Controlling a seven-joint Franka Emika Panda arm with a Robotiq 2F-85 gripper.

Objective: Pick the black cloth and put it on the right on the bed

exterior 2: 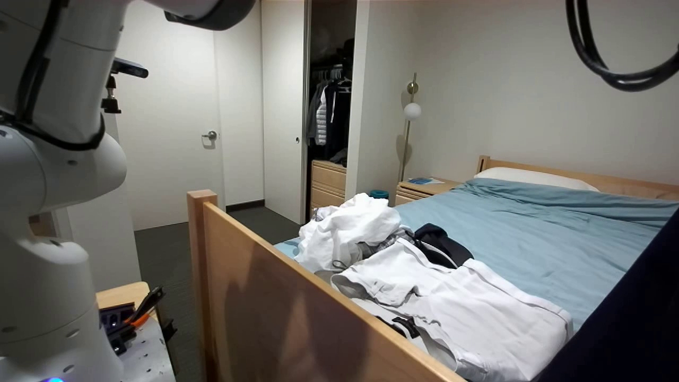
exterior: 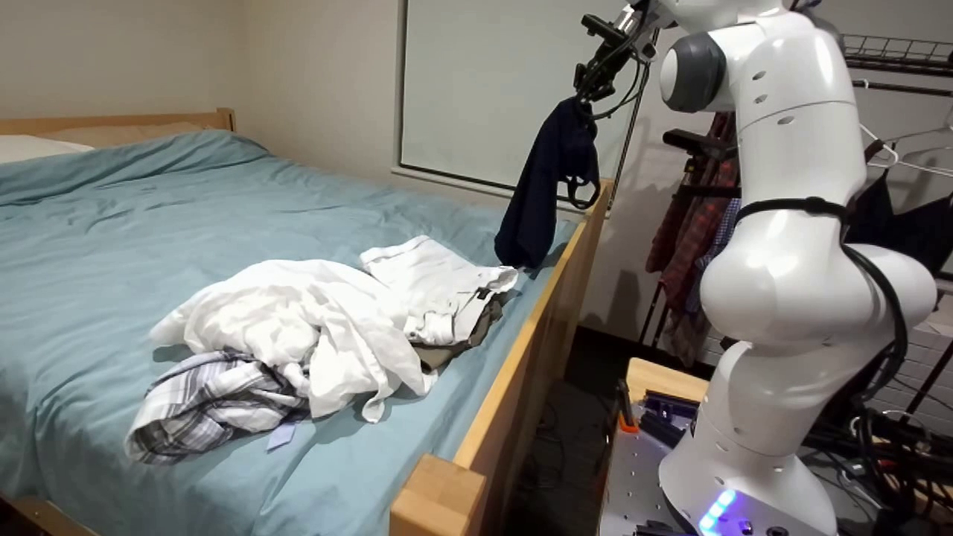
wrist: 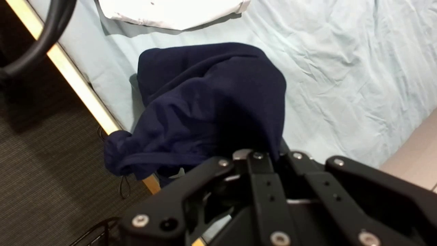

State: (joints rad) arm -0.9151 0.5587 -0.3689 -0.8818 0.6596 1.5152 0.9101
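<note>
Dark cloth (exterior: 545, 186), in an exterior view: gripped near its top, drooping below the pincer (exterior: 584, 100), likely held high to clear the footboard (exterior: 537, 327).
Cropped cloth (exterior 2: 631, 323), in an exterior view: showing in part, without the pincer in sight.
Pincer, wrist view: narrowed onto the cloth, probably tight against slipping, with loose folds just ahead, over the bed (wrist: 341, 85).

The cloth (exterior: 542, 186) is super dark navy, basically black in the shadows, and the hand (wrist: 277, 158) is mostly black. Bedding (exterior: 260, 216) is dusty teal-blue, footboard (exterior 2: 297, 313) is honey-coloured wood. Also got white clothes (exterior: 357, 324), a grey-and-white plaid garment (exterior: 205, 406) and an olive-brown one (exterior: 447, 355). Arm (exterior: 797, 141) is white with dark grey bits.
</note>
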